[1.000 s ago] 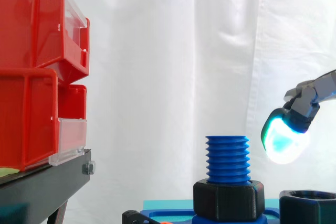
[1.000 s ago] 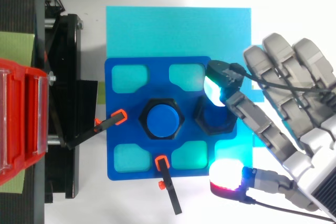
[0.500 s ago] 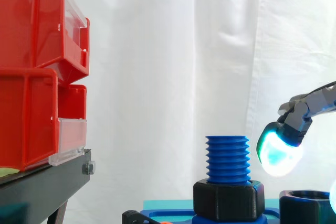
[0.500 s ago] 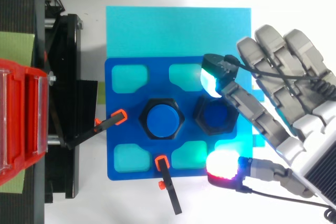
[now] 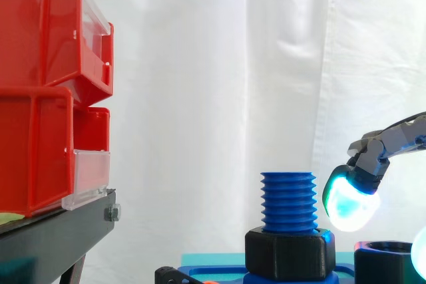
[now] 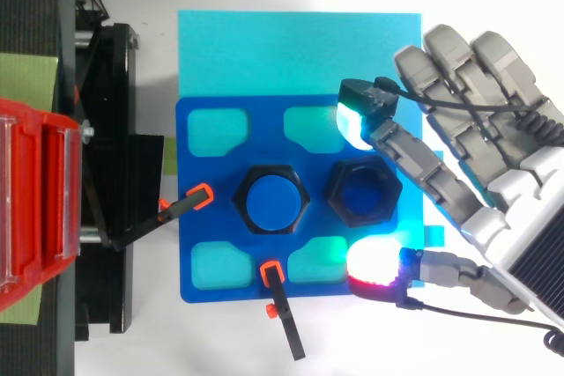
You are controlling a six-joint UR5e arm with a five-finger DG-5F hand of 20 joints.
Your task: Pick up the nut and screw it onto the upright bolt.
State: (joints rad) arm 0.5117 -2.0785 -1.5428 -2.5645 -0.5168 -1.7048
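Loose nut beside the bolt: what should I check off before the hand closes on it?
1. Nut seated in the blue fixture, untouched: ok.
2. Hand open, cyan pad and red pad on opposite sides of the nut: ok.
3. Pads down at nut height: not ok; side view has the cyan pad above the nut's top.
4. Bolt upright, upper thread bare: ok.
5. Cyan pad clear of the bolt: ok, top view shows a gap.
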